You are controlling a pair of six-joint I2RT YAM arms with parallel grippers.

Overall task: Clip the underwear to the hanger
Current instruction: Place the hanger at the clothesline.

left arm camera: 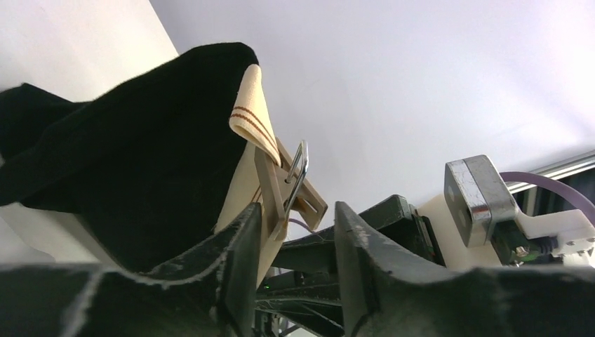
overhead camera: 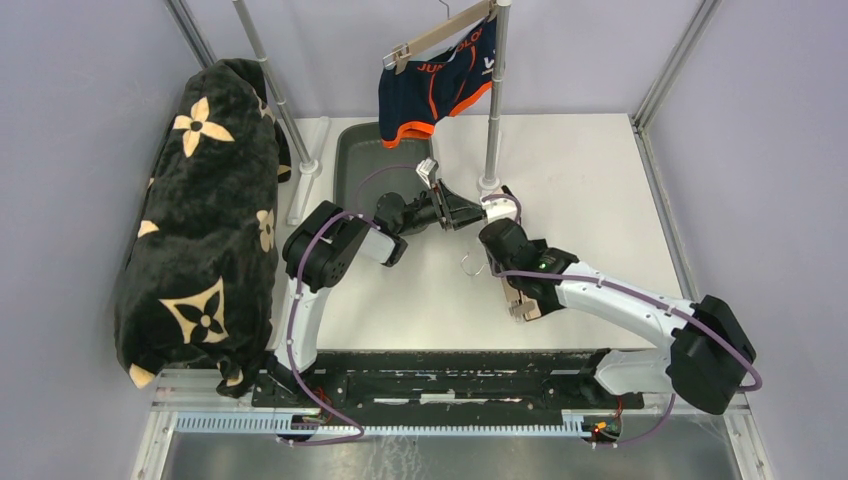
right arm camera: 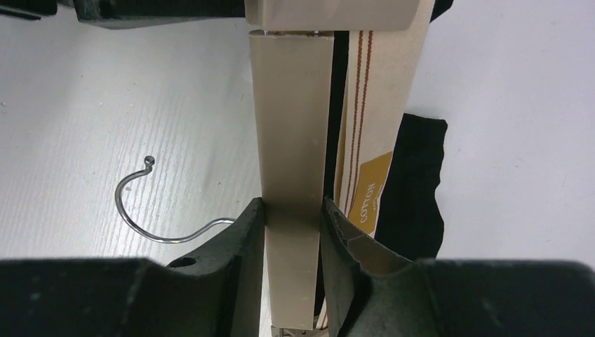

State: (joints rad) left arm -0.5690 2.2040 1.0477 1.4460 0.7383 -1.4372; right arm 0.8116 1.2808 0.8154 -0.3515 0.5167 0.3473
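Observation:
My right gripper (right arm camera: 292,205) is shut on the bar of a wooden hanger (right arm camera: 291,126), with its metal hook (right arm camera: 140,217) lying to the left over the white table. Black underwear (right arm camera: 417,182) with a beige striped waistband (right arm camera: 361,105) lies along the bar's right side. In the left wrist view the underwear (left arm camera: 133,175) and its waistband (left arm camera: 251,119) meet the hanger's wooden clip (left arm camera: 284,186). My left gripper (left arm camera: 296,210) is open around that clip, its left finger against it. In the top view both grippers, left (overhead camera: 462,212) and right (overhead camera: 510,268), meet at the table's middle.
A second hanger with navy and orange underwear (overhead camera: 435,85) hangs from the rack pole (overhead camera: 492,110) at the back. A grey bin (overhead camera: 365,160) stands behind my left arm. A black blanket with beige flowers (overhead camera: 200,220) drapes over the left rail.

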